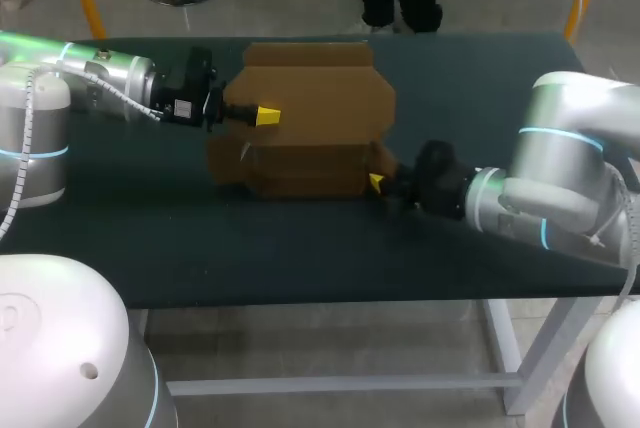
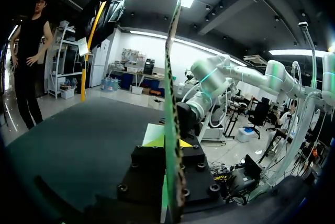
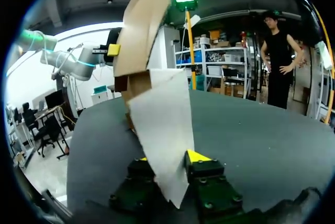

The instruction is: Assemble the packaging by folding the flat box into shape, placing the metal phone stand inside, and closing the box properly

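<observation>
A partly folded brown die-cut cardboard box blank (image 1: 310, 108) is held over a dark green desk (image 1: 150, 218), between two robot tools. The left tool (image 1: 267, 116) is closed on the blank's edge, with the sheet extending away from it toward the right arm. In the left wrist view the left tool (image 2: 170, 143) has the cardboard (image 2: 172, 77) clamped between its yellow tips, and the sheet shows edge-on and upright, running straight ahead of the fingers. The right tool (image 1: 377, 183) is part open at the opposite near corner. In its wrist view the right tool (image 3: 167, 158) is part open around a pale flap (image 3: 159, 119), with the brown panels rising ahead of it. The blank's long axis appears to run from one tool to the other, so both arms are equally placed for folding, and the fold lines lie between them. Bare desk surface lies on all sides of the tools. No metal phone stand is visible in any view.
</observation>
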{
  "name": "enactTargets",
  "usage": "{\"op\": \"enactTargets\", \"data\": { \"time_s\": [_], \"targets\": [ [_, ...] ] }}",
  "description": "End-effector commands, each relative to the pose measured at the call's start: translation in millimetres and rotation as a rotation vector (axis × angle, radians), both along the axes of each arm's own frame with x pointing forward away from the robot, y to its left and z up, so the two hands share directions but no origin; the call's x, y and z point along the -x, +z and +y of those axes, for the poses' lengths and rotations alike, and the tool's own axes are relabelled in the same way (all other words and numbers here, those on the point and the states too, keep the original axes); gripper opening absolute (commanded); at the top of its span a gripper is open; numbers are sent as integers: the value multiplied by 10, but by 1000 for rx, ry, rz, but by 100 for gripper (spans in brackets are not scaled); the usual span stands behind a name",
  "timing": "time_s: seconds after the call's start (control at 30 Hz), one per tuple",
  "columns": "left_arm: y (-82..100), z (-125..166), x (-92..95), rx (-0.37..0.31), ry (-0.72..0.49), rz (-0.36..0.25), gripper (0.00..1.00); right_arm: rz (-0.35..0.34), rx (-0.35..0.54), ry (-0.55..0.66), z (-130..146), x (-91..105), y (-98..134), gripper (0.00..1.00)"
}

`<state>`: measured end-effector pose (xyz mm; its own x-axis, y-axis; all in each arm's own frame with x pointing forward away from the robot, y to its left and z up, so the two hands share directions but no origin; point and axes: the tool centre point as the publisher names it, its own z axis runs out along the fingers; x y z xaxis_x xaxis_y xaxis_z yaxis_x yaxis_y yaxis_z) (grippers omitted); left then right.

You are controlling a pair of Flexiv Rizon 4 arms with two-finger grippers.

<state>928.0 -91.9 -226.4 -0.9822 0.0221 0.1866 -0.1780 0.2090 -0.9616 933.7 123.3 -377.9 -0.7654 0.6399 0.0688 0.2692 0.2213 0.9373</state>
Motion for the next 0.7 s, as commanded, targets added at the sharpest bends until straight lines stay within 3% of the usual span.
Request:
{"op": "enactTargets", "data": {
  "time_s": [0.03, 0.2, 0.7],
  "targets": [
    [-14, -4, 3, -1, -2, 0, 0, -3, 14, -40, 110, 26, -19, 30],
    [-14, -4, 3, -1, -2, 0, 0, 6, 12, -57, 140, 94, -41, 42],
    [-14, -4, 3, -1, -2, 0, 0, -10, 40, -150, 291, 179, -14, 42]
  ]
}}
